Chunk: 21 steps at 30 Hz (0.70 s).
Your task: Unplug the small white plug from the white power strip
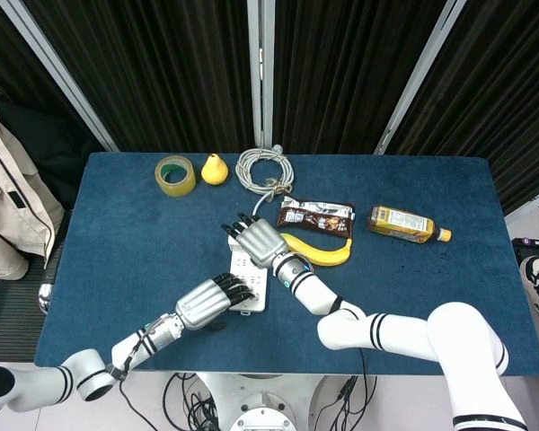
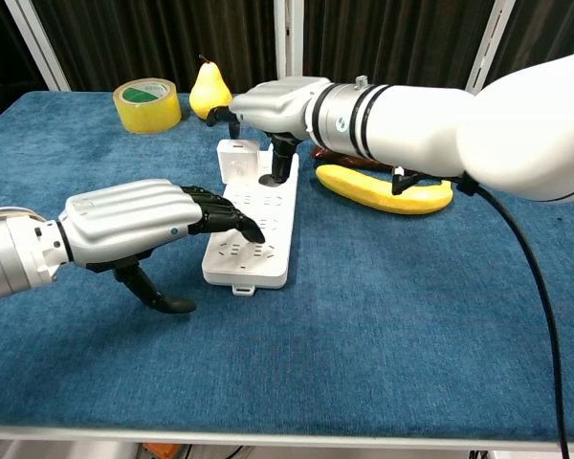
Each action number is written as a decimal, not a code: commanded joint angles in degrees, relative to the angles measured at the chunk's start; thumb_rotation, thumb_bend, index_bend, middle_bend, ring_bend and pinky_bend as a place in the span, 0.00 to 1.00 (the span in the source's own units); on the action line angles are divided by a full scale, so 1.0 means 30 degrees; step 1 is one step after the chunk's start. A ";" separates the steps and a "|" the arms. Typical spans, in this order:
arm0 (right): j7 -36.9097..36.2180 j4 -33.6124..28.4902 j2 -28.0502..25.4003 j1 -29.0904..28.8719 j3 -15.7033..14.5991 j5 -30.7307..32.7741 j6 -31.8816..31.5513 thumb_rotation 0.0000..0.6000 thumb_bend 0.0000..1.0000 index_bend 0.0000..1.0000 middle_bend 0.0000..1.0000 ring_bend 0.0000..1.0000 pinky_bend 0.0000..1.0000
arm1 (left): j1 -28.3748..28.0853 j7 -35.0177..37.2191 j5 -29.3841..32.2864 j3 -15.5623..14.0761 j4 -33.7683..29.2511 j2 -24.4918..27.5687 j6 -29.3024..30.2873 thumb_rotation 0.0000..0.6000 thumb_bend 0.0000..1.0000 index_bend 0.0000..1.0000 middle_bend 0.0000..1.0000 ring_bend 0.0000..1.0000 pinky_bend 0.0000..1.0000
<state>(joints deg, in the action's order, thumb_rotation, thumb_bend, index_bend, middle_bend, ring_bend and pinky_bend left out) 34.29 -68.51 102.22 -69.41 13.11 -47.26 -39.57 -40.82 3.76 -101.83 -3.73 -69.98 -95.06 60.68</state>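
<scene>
Small white plug (image 2: 237, 156) seated at far end of white power strip (image 2: 253, 228), mid-table. Right hand (image 2: 273, 107) poised directly over plug, thumb reaching down just beside it; grip on plug unclear. Left hand (image 2: 139, 227) pressing flat, fingertips (image 2: 231, 222) on strip's near end, holding nothing. Banana (image 2: 383, 189) just right.

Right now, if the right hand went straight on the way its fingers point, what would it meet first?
Probably the pear or the roll of tape at the back left of the table. The right hand hangs just above and beside the small white plug, fingers pointing past it; whether they already touch is unclear.
</scene>
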 commanded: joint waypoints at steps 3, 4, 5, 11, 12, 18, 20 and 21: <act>0.0292 0.1269 0.0998 -0.0529 -0.0255 0.0258 0.0088 1.00 0.27 0.13 0.23 0.11 0.32 | 0.0034 0.0177 0.0013 -0.0171 0.0291 -0.0230 0.0324 1.00 0.20 0.20 0.23 0.16 0.19; 0.0317 0.1456 0.1133 -0.0581 -0.0275 0.0295 0.0099 1.00 0.28 0.15 0.24 0.12 0.34 | 0.0034 0.0200 0.0018 -0.0192 0.0323 -0.0256 0.0368 1.00 0.20 0.20 0.23 0.16 0.19; 0.0330 0.1634 0.1257 -0.0631 -0.0283 0.0330 0.0117 1.00 0.28 0.17 0.25 0.13 0.35 | 0.0033 0.0216 0.0026 -0.0207 0.0354 -0.0281 0.0410 1.00 0.20 0.20 0.23 0.16 0.19; 0.0014 0.2756 0.1988 -0.0860 -0.0222 0.0051 0.0187 1.00 0.30 0.24 0.26 0.17 0.40 | 0.0000 0.0433 0.0149 -0.0286 0.0625 -0.0493 0.0550 1.00 0.19 0.20 0.23 0.16 0.19; -0.0122 0.2889 0.2076 -0.0862 -0.0192 -0.0070 0.0177 1.00 0.30 0.25 0.27 0.17 0.41 | -0.0007 0.0471 0.0166 -0.0300 0.0663 -0.0518 0.0560 1.00 0.19 0.20 0.23 0.16 0.18; -0.1008 0.3619 0.2477 -0.0781 -0.0080 -0.1005 0.0097 1.00 0.33 0.33 0.30 0.23 0.46 | -0.0070 0.0705 0.0217 -0.0408 0.0866 -0.0650 0.0641 1.00 0.19 0.20 0.23 0.16 0.18; -0.1153 0.3845 0.2572 -0.0751 -0.0091 -0.1224 0.0101 1.00 0.33 0.38 0.32 0.25 0.48 | -0.0095 0.0768 0.0274 -0.0427 0.0904 -0.0673 0.0617 1.00 0.19 0.20 0.23 0.16 0.18; -0.1245 0.3926 0.2620 -0.0728 -0.0083 -0.1321 0.0091 1.00 0.33 0.39 0.33 0.25 0.49 | -0.0103 0.0794 0.0303 -0.0432 0.0924 -0.0686 0.0610 1.00 0.19 0.20 0.23 0.16 0.18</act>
<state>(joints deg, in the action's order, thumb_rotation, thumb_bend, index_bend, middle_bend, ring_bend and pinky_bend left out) 30.75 -56.90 109.92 -71.67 12.84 -51.02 -39.27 -41.12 6.14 -100.93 -5.02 -67.22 -97.11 62.52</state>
